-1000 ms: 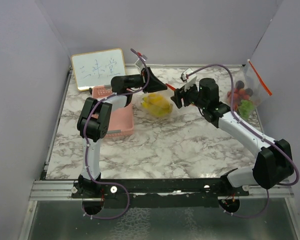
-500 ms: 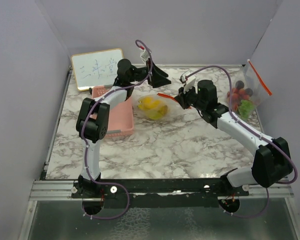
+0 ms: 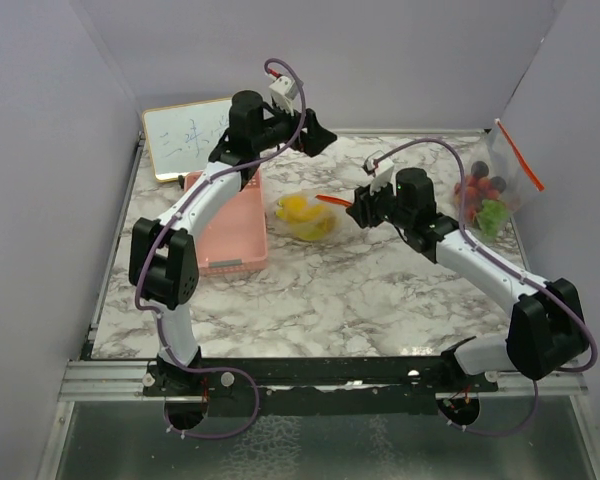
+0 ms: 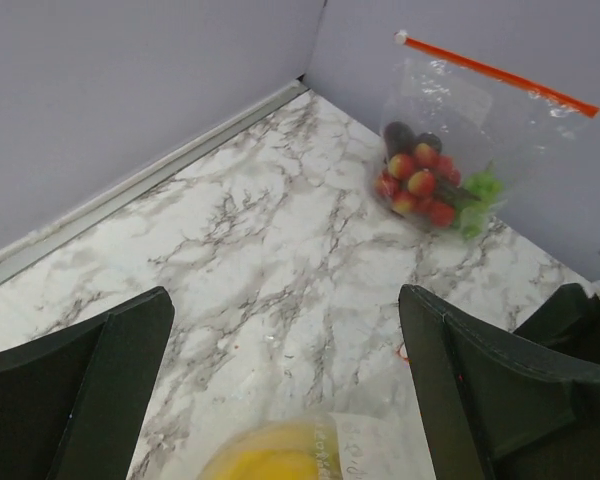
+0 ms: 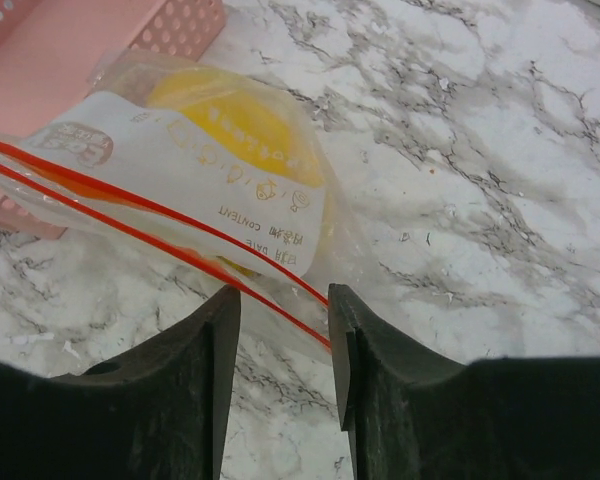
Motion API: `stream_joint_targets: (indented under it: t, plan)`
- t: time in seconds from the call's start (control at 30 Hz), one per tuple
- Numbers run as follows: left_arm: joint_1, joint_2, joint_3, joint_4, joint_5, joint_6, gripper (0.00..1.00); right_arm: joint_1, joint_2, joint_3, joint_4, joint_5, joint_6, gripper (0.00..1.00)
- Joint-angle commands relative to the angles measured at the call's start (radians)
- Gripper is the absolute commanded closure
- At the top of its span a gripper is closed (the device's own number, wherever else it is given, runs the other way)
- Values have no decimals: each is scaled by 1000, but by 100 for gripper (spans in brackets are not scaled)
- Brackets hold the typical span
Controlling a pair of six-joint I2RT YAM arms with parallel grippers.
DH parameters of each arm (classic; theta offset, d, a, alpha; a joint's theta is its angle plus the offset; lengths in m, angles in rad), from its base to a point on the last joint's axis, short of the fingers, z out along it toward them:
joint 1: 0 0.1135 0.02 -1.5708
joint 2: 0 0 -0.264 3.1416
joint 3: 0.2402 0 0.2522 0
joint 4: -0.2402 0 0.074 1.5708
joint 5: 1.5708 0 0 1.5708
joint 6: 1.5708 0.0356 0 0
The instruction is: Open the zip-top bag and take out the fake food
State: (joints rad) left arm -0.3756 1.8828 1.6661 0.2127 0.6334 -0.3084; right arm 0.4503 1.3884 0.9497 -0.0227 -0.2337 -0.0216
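**Item 1, pink basket** point(image 3: 242, 240): my reference point. It rests on the marble bench point(image 3: 360, 290).

**Item 2, zip-top bag** point(image 3: 305, 218): I log it lying on the bench just right of the basket. Its red zip strip point(image 3: 332, 200) is on the side away from the basket. A white printed label faces up.

**Item 3, yellow fruit** point(image 5: 245, 120): the fake food, inside that bag, near the basket's right wall.

**Item 4, right fingers** point(image 5: 160, 400): low over the bench, right of the basket and the bag. They are narrowly parted, and the zip strip's end reaches into the gap. I cannot tell whether either finger touches the plastic.

**Item 5, left fingers** point(image 4: 80, 390): raised above the bench, behind the basket's far right corner. They are spread wide with nothing between them.

**Item 6, second bag** point(image 3: 495, 180): well right of the basket, leaning on the side wall. It holds red berry pieces point(image 4: 415, 185) with green and dark bits.

**Item 7, whiteboard** point(image 3: 185, 138): just behind the basket, tilted.
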Motion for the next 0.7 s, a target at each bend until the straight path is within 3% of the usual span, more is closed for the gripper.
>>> stream_joint_targets:
  t: [0.0,0.1,0.17,0.27,0.3,0.67]
  plan:
    - [-23,-41,-18,-172,-171,93,2,-4,-77,-14,32,62,63,57]
    - [-41,-82,-72,-183,-197,104,9,-5,-92,-15,14,122,86,57]
    - [-55,-116,-118,-178,-218,112,16,-7,-98,-25,1,144,106,63]
    - [-73,-165,-187,-163,-258,111,40,-9,-122,-67,-4,191,158,92]
    - [-79,-178,-210,-158,-267,109,42,-11,-127,-81,-4,215,173,97]
    - [-136,-281,-363,-136,-306,92,44,-18,-139,-264,102,111,233,98]
